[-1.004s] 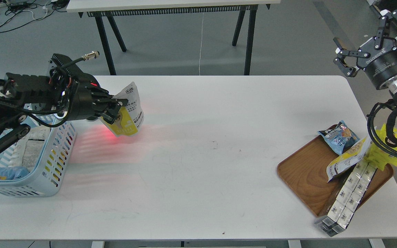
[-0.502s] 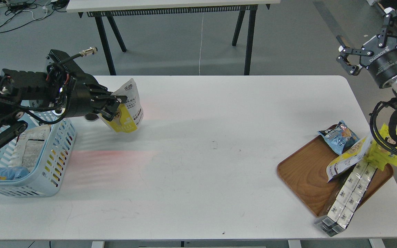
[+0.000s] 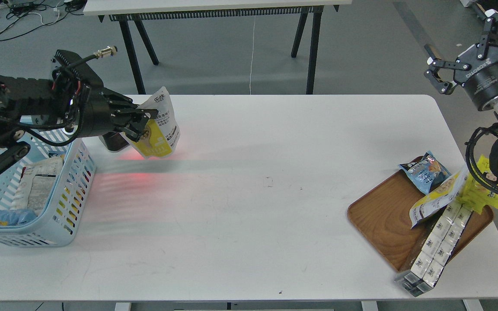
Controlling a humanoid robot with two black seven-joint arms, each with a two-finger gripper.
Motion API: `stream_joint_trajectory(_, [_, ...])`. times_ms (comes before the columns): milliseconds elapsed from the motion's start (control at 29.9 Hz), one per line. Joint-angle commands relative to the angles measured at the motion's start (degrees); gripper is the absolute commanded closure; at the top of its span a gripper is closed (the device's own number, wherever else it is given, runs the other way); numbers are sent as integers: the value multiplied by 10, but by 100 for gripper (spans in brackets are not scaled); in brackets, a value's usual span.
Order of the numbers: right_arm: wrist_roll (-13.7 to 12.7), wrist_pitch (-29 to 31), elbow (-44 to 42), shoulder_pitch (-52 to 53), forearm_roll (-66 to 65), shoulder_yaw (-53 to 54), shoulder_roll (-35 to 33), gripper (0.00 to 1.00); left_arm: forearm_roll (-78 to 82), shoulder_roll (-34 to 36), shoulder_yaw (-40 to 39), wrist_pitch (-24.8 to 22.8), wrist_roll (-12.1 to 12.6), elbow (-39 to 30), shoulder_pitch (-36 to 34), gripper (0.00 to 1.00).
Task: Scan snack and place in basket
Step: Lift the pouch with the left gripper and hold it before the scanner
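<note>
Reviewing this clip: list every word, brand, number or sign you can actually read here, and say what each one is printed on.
"ROBOTIQ": white lettering on the body of the right gripper.
Snack held in the left gripper: grey print and large characters on its white top, too small to read.
Blue pouch, long yellow-white pouch and white boxes on the wooden tray: print too small to read.
Packs in the basket: blurred.

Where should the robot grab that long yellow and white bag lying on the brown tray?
Probably at its white lower end, coming from above. The long pouch lies slanted across the wooden tray, and that end sticks out over bare wood. Its upper end is tucked by the blue packet and the bright yellow pack, so fingers would bump those there.
</note>
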Motion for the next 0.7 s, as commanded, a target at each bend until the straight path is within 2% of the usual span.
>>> stream_joint_trajectory(0, [0,0,0,0,0,0,0,1,0,-1,1,0,-2,2,-1,100])
stream_joint_trajectory(167, [0,0,-1,0,0,1,0,1,0,1,0,1,-4,-1,-1,100])
stream_joint_trajectory(301, [0,0,-1,0,0,1,0,1,0,23,-4,2,-18,-17,-1,100])
stream_joint_trajectory(603, [0,0,-9,-1,-1,2,6,1,0,158,-35,3,-26,-95,-1,100])
stream_joint_trajectory(669, [0,0,-9,-1,-1,2,6,1,0,200,-47,3,-42,-106,-1,100])
